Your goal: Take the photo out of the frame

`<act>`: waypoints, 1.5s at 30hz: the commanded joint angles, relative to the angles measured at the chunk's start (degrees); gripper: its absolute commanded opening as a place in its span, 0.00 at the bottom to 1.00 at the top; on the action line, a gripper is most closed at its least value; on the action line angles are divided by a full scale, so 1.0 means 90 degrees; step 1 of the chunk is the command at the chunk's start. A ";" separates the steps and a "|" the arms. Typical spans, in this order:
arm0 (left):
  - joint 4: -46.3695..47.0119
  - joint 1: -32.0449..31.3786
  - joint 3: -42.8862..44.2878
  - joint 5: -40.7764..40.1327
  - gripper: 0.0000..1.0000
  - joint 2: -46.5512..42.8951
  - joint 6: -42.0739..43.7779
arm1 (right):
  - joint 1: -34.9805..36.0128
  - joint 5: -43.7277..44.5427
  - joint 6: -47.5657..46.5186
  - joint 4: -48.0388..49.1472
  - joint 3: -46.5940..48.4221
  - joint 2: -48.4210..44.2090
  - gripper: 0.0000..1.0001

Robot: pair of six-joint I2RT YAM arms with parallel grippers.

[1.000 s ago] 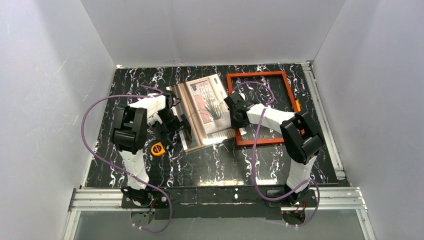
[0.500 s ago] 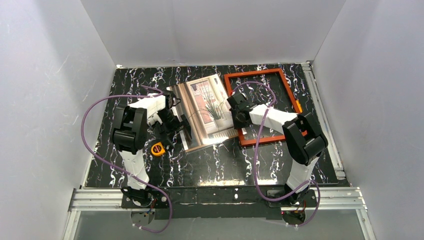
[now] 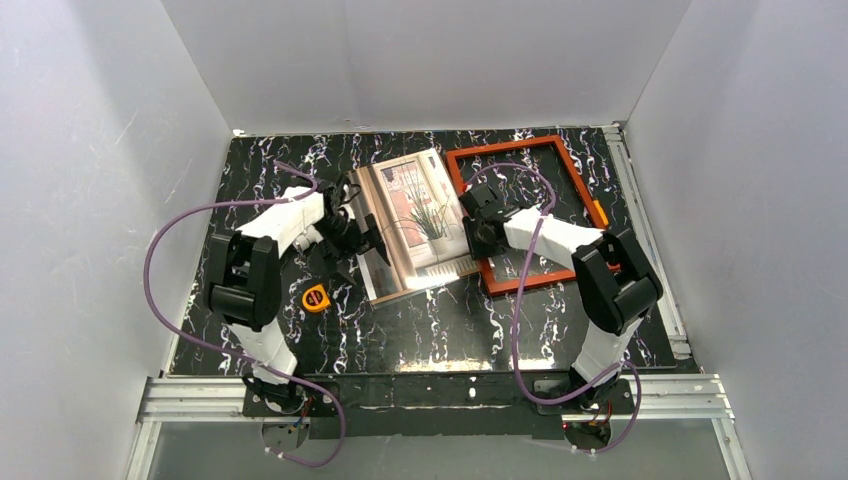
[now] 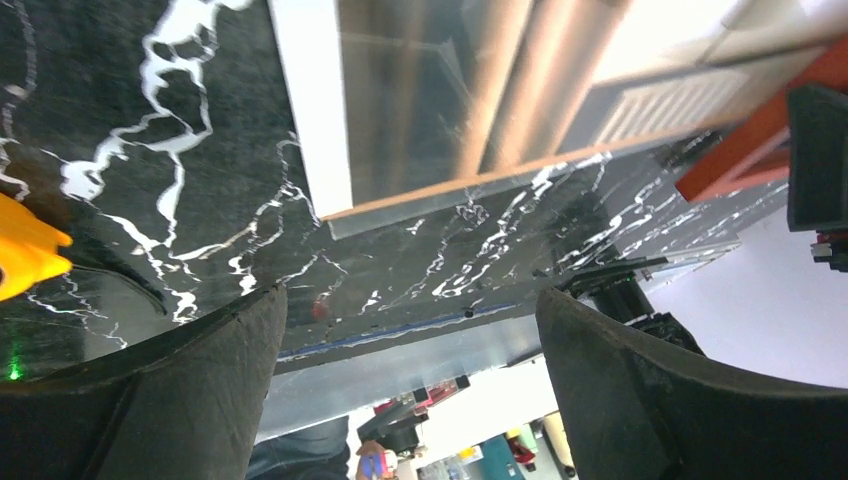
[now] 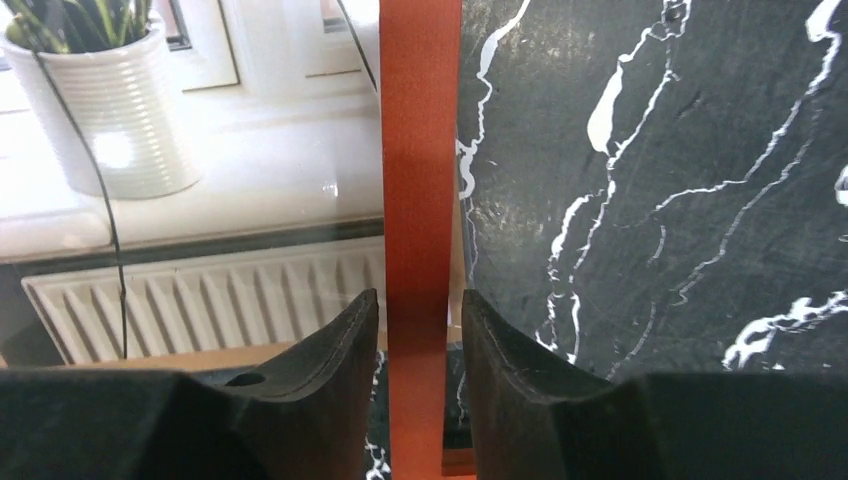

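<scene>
- My left gripper (image 4: 410, 295) is spread wide with nothing between its fingers, and it hangs low over the black marbled table (image 3: 440, 330).
- It sits just off the photo's near left corner; the white border and brown curtains fill the top of my left wrist view.
- The photo (image 3: 405, 250) lies flat and face up in the middle of the table, outside the frame and turned a little askew.
- The frame (image 3: 505, 150) lies flat just to the right of it, with bare table showing through its opening.
- My right gripper (image 5: 420, 300) straddles the frame's left rail, one finger on each side (a close fit); I cannot tell whether the pads press on the wood.
- That rail seems to overlap the photo's right edge, beside the white plant pot.
- A small orange object (image 3: 316, 298) rests on the table near my left arm.
</scene>
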 commanded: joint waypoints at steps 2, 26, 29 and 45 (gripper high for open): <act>-0.0535 -0.0243 -0.0275 0.0424 0.97 -0.0476 -0.0093 | -0.0036 -0.0037 -0.0097 -0.0555 0.0870 -0.0354 0.51; 0.0249 -0.0645 -0.1640 0.1007 0.98 -0.1740 -0.0841 | -0.0383 -0.0517 -0.0299 -0.1500 0.5981 0.2951 0.60; 0.0664 -0.0652 -0.1435 0.1256 0.97 -0.1253 -0.1051 | -0.0425 -0.0595 -0.0248 -0.1313 0.4735 0.2057 0.60; 0.3059 -0.1418 -0.1092 0.1618 0.98 0.0219 -0.2566 | -0.1729 -0.4102 0.0004 0.1001 0.0523 0.0062 0.81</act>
